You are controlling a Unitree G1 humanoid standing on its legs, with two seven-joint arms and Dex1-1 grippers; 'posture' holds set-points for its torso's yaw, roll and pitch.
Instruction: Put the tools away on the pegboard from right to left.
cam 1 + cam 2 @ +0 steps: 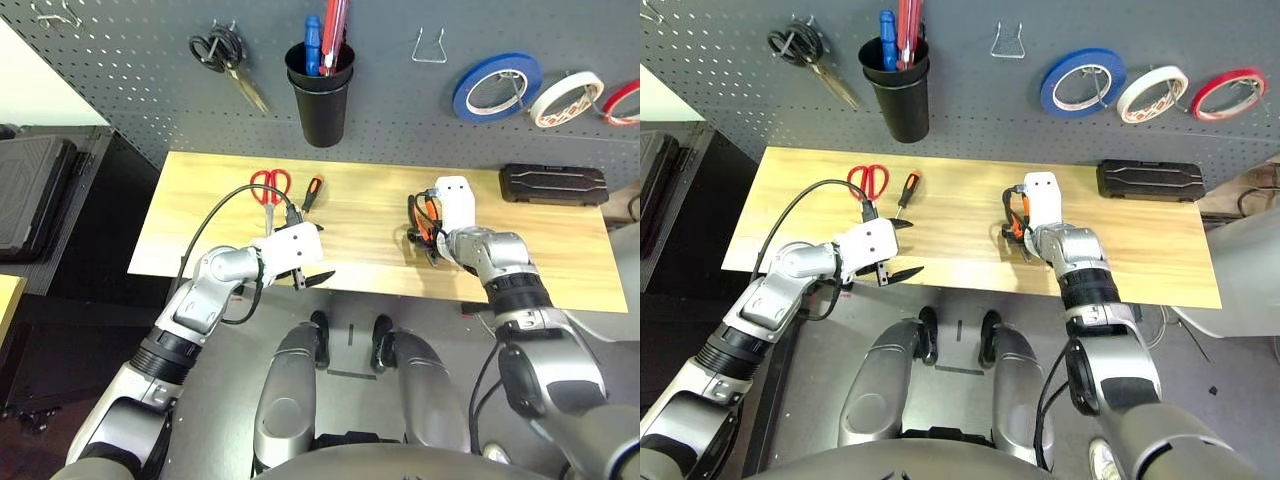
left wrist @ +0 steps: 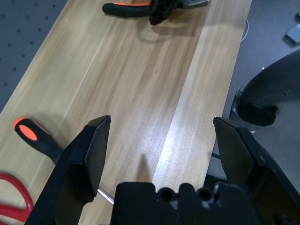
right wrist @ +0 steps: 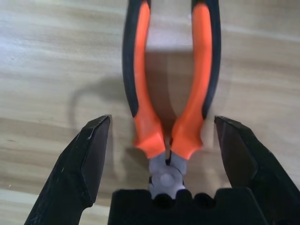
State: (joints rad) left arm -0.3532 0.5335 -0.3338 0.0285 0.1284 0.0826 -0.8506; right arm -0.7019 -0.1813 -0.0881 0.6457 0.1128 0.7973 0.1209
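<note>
Orange-and-black-handled pliers (image 3: 171,93) lie on the wooden table (image 1: 370,250), right of centre. My right gripper (image 3: 162,121) is open just over them, one finger on either side of the handles near the pivot. Left of centre lie the red-handled scissors (image 1: 269,186) and the slim screwdriver (image 1: 311,193). My left gripper (image 1: 320,252) is open and holds nothing, in front of those two near the table's front edge. The white tape roll (image 1: 566,98) hangs on the pegboard (image 1: 400,120) at the right.
On the pegboard are black-handled scissors (image 1: 222,55), a black cup (image 1: 320,95) holding screwdrivers, a bare metal hook (image 1: 430,47), a blue tape roll (image 1: 497,86) and a red tape roll (image 1: 622,102). A black case (image 1: 553,184) lies at the table's back right.
</note>
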